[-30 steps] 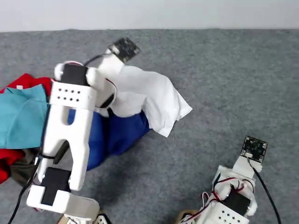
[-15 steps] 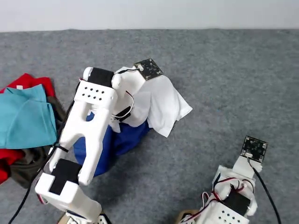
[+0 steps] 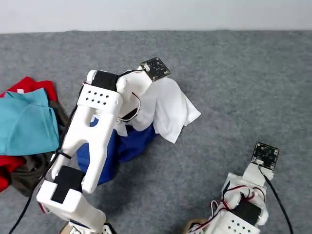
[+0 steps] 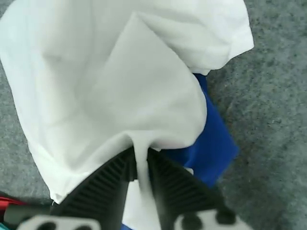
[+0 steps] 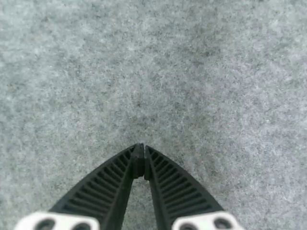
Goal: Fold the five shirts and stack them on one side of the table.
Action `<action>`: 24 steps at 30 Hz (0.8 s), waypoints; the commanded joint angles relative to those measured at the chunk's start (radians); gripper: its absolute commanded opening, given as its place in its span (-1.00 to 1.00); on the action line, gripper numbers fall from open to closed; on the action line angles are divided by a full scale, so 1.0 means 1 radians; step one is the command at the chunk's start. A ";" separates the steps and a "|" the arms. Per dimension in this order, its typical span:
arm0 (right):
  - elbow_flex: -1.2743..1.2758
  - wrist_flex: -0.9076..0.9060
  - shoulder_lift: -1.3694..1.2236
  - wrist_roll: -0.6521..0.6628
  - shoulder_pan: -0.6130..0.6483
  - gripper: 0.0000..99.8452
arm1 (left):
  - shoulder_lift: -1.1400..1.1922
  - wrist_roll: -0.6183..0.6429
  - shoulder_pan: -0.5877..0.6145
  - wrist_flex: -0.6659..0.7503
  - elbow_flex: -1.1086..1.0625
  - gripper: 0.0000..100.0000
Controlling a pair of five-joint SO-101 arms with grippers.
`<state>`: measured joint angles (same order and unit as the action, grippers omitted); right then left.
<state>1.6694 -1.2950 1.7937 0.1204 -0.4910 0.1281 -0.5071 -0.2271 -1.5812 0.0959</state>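
Left gripper [image 4: 140, 157] is pinching the white shirt [image 3: 170, 105] at frame centre — I'm planning to lift slowly, clear of the blue shirt [image 3: 130, 141]. Right gripper [image 5: 141, 158] is clenched, empty.

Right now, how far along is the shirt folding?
Done: nothing folded or stacked; teal shirt, red shirt and dark shirt lie heaped. In hand: left claw shut on the white shirt, over the blue shirt. Left: all five folds, then stacking.
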 commanded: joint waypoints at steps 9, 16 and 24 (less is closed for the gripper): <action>0.015 -0.005 0.004 -0.011 -0.012 -0.98 | -0.264 0.012 -0.002 -0.023 0.171 -0.97; 0.015 -0.005 0.004 -0.011 -0.012 -0.98 | -0.427 0.087 0.048 -0.011 0.217 -0.97; 0.015 -0.005 0.004 -0.011 -0.012 -0.98 | -0.445 0.103 0.129 -0.015 0.283 -0.97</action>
<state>1.6694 -1.2950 1.7937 0.1204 -0.4910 -0.2539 -0.4258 -0.1703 -1.6088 0.2846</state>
